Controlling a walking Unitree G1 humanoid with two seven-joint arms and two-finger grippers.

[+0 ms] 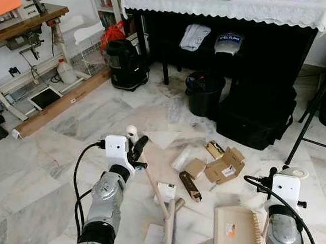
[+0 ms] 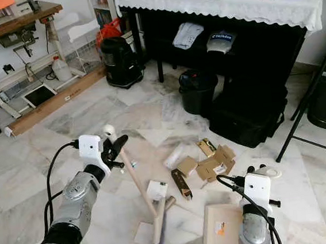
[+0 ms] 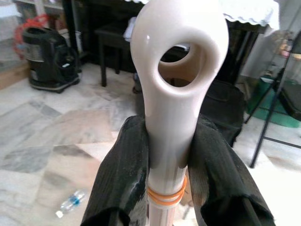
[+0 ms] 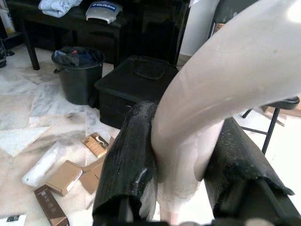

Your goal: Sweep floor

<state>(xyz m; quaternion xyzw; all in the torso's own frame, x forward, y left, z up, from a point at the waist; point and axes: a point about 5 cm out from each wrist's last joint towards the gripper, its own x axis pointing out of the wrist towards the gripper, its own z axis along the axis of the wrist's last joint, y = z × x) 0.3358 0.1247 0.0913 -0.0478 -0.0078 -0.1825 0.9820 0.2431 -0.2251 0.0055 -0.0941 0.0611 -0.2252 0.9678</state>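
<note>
My left gripper (image 3: 169, 136) is shut on the cream top of the broom handle (image 3: 176, 56), just under its hanging hole. From there the handle (image 1: 153, 183) slants down to the brush head (image 1: 170, 228) on the marble floor. My right gripper (image 4: 181, 141) is shut on the curved cream handle of the dustpan (image 1: 237, 230), which rests on the floor at the lower right. Litter lies between them: torn cardboard boxes (image 1: 225, 165), a brown box (image 1: 190, 186), a white carton (image 1: 167, 192), a plastic wrapper (image 1: 182, 157) and a paper scrap (image 1: 154, 235).
A black bin (image 1: 204, 92) and a black case (image 1: 258, 116) stand under the table with the white cloth (image 1: 244, 4). A black canister (image 1: 124, 64), a wooden plank (image 1: 63, 103) and a sewing table (image 1: 15, 26) are at the left. Stand legs (image 1: 312, 113) cross the right.
</note>
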